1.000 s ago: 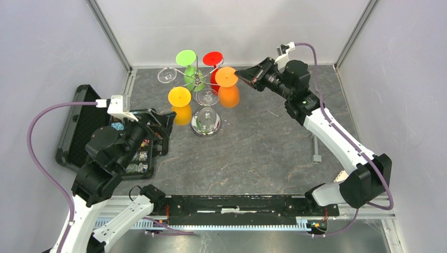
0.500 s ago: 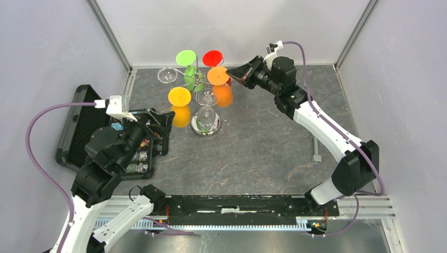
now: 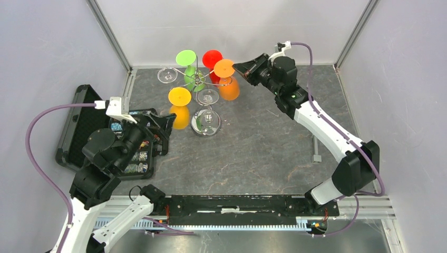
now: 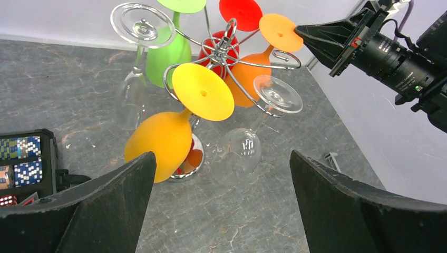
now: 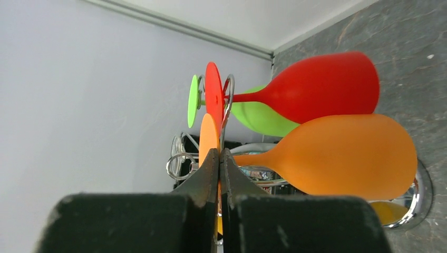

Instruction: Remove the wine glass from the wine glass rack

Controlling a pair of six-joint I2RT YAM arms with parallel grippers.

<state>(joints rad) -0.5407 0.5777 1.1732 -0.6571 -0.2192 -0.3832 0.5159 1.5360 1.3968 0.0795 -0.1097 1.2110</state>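
The right hand (image 5: 219,154) was pinched shut on the foot of the orange wine glass (image 5: 342,153) hanging on the wine glass rack (image 4: 226,50) just ahead (the left hand (image 4: 221,158) sat wide), so a tug might tip everything over.

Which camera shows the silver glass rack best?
The left wrist view: the rack shows its curled arms large and clear. The top view shows the rack small from above; the right wrist view catches only a few of its wires.
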